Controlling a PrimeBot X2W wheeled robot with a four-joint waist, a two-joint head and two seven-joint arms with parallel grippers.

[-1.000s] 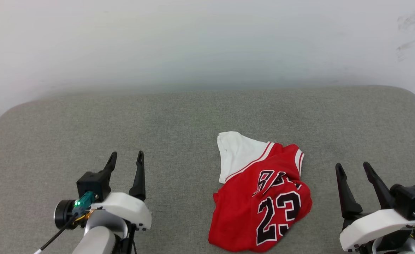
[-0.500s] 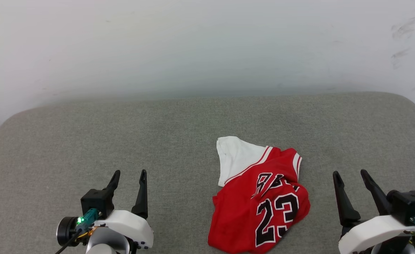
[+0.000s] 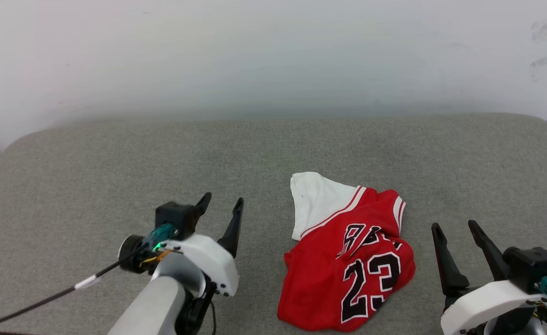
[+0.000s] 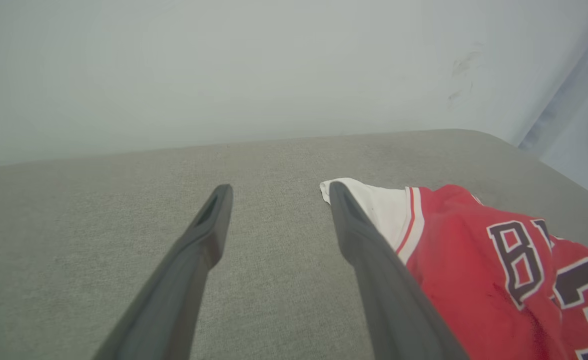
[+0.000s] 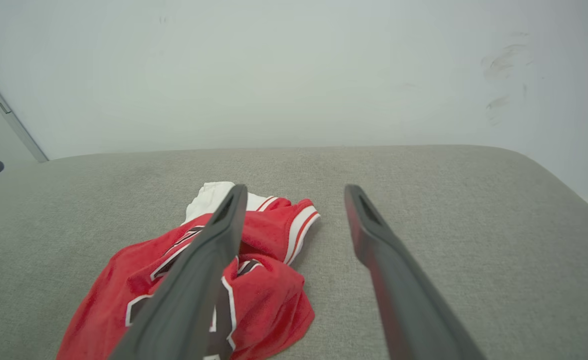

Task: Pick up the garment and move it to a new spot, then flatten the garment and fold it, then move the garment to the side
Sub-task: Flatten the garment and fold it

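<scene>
On the cushion [image 3: 115, 163], shirt [image 3: 347, 260] lies ungrasped between left gripper [image 3: 222, 201] and right gripper [image 3: 455, 225], both wide; pickup step likely needs a reach and pinch.

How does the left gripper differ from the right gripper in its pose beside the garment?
The left gripper reaches farther up the cushion, its tips level with the white sleeve of the garment; the right gripper sits lower, tips level with the lettering. The left gripper's fingers lean rightward, the right gripper's leftward, so each leans toward the garment. Both are open, hold nothing and stand apart from the garment.
</scene>
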